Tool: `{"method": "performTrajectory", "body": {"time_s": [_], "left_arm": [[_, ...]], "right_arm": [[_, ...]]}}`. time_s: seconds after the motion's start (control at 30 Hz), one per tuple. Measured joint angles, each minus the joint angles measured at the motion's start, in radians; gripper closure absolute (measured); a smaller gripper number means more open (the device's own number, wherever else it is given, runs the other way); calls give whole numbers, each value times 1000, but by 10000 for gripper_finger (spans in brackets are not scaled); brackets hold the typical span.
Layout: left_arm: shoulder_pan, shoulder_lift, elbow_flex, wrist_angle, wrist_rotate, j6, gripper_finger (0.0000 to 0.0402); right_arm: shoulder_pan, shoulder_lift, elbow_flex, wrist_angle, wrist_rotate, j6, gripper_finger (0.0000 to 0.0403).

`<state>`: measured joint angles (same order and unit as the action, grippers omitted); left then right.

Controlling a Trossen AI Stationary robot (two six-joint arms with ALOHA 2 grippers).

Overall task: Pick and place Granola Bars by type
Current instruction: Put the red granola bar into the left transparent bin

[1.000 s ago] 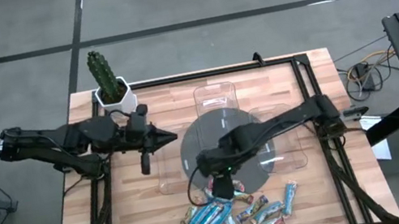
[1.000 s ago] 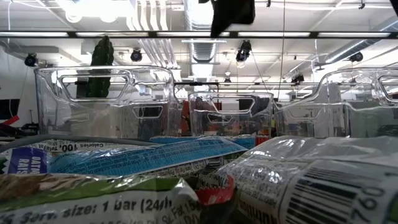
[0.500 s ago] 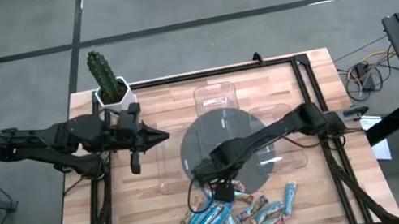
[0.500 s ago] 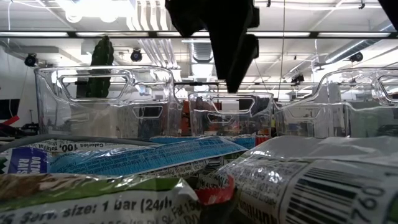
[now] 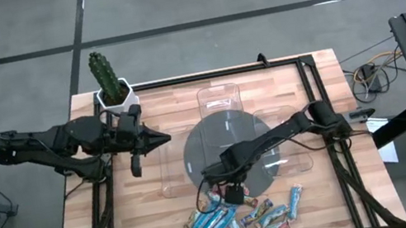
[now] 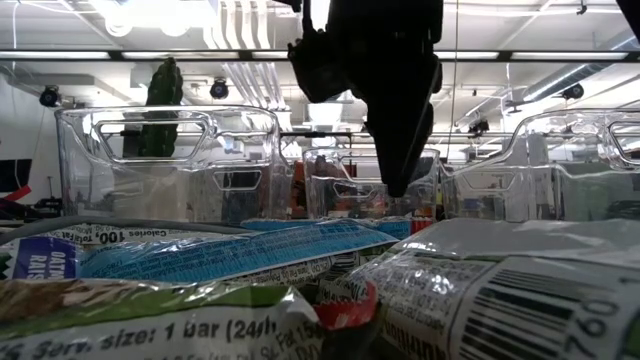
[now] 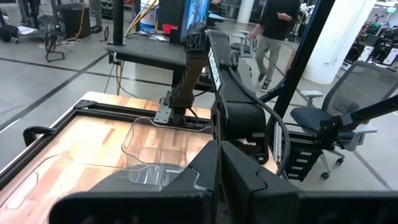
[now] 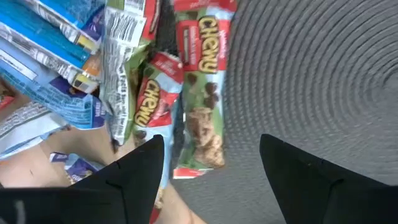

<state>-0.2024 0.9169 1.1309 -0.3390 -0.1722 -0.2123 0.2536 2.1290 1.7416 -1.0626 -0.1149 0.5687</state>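
The granola bars [image 5: 238, 215] lie in a loose heap near the table's front edge, in blue, green and red-orange wrappers, and fill the foreground of the low view [image 6: 230, 255]. My right gripper [image 5: 230, 190] hangs open, fingers pointing down, just above the heap's far side at the edge of a round grey mat [image 5: 231, 153]. In the right wrist view my right gripper [image 8: 211, 180] has its fingers on either side of a green-and-red Chewy bar [image 8: 200, 118] without touching it. My left gripper [image 5: 164, 138] is shut, empty, and held level above the table's left side.
Three clear plastic trays stand around the mat: one at the far side [image 5: 219, 98], one at the left [image 5: 173, 170], one at the right [image 5: 292, 153]. A potted cactus [image 5: 110, 84] stands at the far left corner. A person [image 7: 273, 31] walks in the room beyond.
My right gripper has come down from above the mat toward the heap of bars and a little toward the table's near edge, staying open. My left gripper has drawn back slightly toward the table's left edge, still shut. The bars have not moved.
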Motion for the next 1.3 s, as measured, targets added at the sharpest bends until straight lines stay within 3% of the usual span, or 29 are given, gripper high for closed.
{"method": "performTrajectory", "body": {"time_s": [0.3,1.3], "left_arm": [[0,0,-5,-1,0,0,402],[0,1,-5,2,0,-5,402]], "right_arm": [[-5,-12,-115,150,-55,-4,160],[-22,-20,-274,324,-67,8,179]]}}
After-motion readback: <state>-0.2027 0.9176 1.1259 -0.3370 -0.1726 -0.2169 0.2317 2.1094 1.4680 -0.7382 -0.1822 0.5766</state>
